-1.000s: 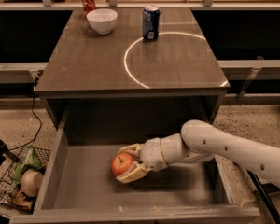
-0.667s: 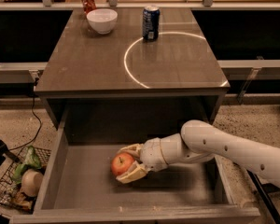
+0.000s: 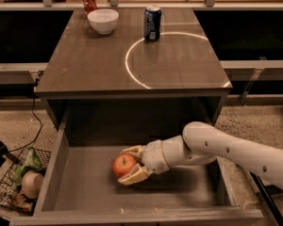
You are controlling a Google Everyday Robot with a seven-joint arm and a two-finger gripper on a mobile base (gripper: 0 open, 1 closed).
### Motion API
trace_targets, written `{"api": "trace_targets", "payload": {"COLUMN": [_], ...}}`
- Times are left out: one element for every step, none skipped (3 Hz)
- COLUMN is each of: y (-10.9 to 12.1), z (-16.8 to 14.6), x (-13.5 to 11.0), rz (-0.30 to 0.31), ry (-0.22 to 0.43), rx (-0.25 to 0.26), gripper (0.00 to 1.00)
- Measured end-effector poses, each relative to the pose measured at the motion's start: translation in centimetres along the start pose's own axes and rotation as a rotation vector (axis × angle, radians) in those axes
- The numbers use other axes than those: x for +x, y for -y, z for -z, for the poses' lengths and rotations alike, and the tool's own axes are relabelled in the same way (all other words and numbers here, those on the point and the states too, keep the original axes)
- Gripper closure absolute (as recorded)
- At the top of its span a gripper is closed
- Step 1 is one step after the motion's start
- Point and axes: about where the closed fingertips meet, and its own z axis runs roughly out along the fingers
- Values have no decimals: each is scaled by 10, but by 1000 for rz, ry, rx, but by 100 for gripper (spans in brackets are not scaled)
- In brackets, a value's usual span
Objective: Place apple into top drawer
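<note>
Inside top drawer, jaws release apple.

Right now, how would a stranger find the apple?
Under the table, the drawer stands pulled open. In it, left of middle, the gripper is releasing the apple from its jaws. It is the only round red thing there.

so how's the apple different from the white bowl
The apple is orange-red and solid; the white bowl is pale and hollow. The apple is inside the open top drawer, being released by the pincer; the bowl stands free on the tabletop. Both are round.
</note>
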Motion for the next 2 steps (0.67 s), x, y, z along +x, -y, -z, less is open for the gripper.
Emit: {"api": "trace_targets", "payload": {"y": [-1,-1], "z": [-1,-1], "x": [0,-1], "rz": [1,1], "ry": [1,1], "rx": [-3,-4], "gripper": [0,0]}}
